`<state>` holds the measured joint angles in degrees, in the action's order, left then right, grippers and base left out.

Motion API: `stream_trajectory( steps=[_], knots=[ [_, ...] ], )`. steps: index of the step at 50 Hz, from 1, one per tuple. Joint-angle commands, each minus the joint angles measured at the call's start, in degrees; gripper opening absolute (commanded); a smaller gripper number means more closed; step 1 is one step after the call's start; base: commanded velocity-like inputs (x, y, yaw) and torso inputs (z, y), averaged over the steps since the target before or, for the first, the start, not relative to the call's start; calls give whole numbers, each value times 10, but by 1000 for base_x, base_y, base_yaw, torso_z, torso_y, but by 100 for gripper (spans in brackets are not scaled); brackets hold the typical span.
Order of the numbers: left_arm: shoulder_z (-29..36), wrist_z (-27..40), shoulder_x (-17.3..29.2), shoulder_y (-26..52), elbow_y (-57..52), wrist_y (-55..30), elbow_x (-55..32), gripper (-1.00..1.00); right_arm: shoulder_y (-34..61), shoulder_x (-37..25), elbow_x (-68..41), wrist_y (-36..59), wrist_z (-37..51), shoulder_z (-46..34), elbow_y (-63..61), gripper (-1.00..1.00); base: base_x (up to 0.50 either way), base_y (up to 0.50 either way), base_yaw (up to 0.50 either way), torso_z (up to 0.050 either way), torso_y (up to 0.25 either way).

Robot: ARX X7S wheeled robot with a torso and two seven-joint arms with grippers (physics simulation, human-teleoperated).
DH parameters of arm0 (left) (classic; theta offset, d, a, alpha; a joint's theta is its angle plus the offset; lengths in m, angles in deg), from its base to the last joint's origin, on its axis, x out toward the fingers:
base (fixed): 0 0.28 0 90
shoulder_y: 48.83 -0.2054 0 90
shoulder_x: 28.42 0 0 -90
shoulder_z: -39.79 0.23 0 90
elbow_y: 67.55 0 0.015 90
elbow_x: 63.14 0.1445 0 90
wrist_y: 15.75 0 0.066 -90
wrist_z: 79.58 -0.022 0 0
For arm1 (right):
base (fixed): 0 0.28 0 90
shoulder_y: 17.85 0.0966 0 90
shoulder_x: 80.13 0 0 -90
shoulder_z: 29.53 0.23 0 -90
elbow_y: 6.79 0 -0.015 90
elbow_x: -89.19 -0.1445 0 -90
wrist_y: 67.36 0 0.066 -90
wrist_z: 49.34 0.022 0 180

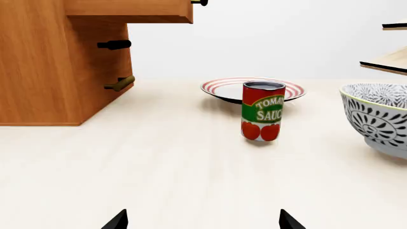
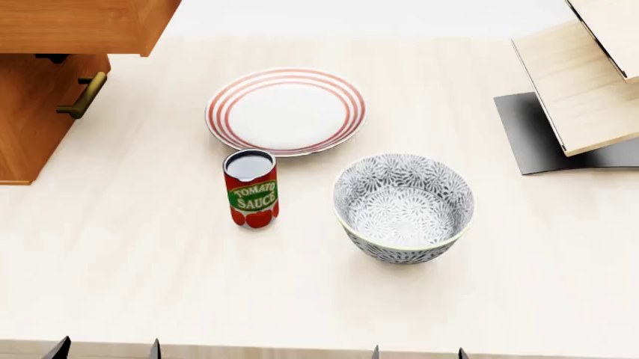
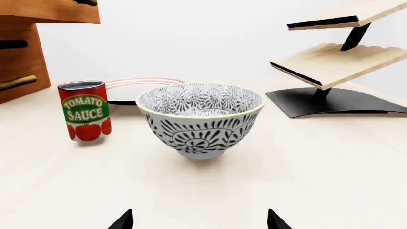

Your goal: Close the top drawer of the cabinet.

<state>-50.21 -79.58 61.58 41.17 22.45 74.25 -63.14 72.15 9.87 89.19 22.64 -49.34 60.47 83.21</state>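
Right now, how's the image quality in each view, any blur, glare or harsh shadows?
Head view: sharp, even light, only faint soft shadows beside the can and bowl. Left wrist view: can label crisp, a mild sheen on its side, the table slightly smeared up close. Right wrist view: bowl in focus, soft shadow beneath, no glare.

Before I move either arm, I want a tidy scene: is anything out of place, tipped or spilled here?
Only the top drawer: it juts out of the cabinet, overhanging the lower handles. The tomato sauce can stands upright, the bowl and plate sit level, and nothing is spilled on the table.
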Motion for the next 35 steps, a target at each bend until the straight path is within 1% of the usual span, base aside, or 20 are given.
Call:
stream_trajectory(
  steps=[1, 5, 9, 10, 12, 15, 18, 19, 22, 24, 25, 27, 29, 31, 32, 33, 35],
  knots=[
    [14, 14, 12, 3, 11, 8, -12, 100, 0, -5, -5, 0, 7, -7, 0, 100, 0, 0, 0, 0, 0],
    [9, 23, 22, 7, -47, -39, -37, 100, -4, -14, -11, 11, 27, -12, -45, 100, 0, 0, 0, 0, 0],
    [21, 34, 29, 3, -72, -37, -25, 100, -6, -24, -16, 35, 39, -14, -90, 100, 0, 0, 0, 0, 0],
    [24, 38, 32, 3, -87, -46, -19, 100, -8, -28, -15, 47, 43, -13, -118, 100, 0, 0, 0, 0, 0],
    [20, 41, 34, 4, -118, -65, -30, 100, -8, -34, -15, 68, 47, -13, -155, 100, 0, 0, 0, 0, 0],
    [19, 50, 38, 3, -151, -68, -29, 100, -7, -40, -14, 96, 56, -10, -202, 100, 0, 0, 0, 0, 0],
    [6, 58, 44, 12, -223, -113, -46, 100, -5, -50, -18, 136, 62, 0, -270, 100, 0, 0, 0, 0, 0],
    [6, 61, 46, 14, -239, -120, -44, 100, -5, -50, -18, 136, 62, 0, -270, 100, 0, 0, 0, 0, 0],
    [12, 71, 49, 34, -284, -162, -39, 100, 14, -61, -23, 198, 65, 10, -343, 100, 0, 0, 0, 0, 0],
    [22, 76, 50, 43, -309, -185, -32, 100, 26, -65, -27, 223, 68, 14, -366, 100, 0, 0, 0, 0, 0],
    [24, 77, 51, 42, -320, -179, -31, 100, 32, -65, -25, 232, 72, 15, -372, 100, 0, 0, 0, 0, 0],
    [27, 82, 50, 49, -354, -210, -33, 100, 46, -70, -25, 258, 76, 17, -387, 100, 0, 0, 0, 0, 0],
    [26, 87, 52, 52, -379, -215, -34, 100, 57, -71, -37, 288, 76, 27, -405, 100, 0, 0, 0, 0, 0],
    [25, 88, 53, 60, -392, -227, -40, 100, 56, -75, -41, 291, 74, 27, -415, 100, 0, 0, 0, 0, 0],
    [26, 90, 53, 92, -412, -277, -44, 100, 65, -76, -42, 307, 79, 33, -433, 100, 0, 0, 0, 0, 0],
    [37, 95, 52, 106, -414, -291, -37, 100, 71, -77, -43, 314, 81, 35, -432, 100, 0, 0, 0, 0, 0],
    [51, 98, 53, 110, -409, -288, -28, 100, 73, -78, -47, 316, 80, 36, -430, 100, 0, 0, 0, 0, 0]
  ],
)
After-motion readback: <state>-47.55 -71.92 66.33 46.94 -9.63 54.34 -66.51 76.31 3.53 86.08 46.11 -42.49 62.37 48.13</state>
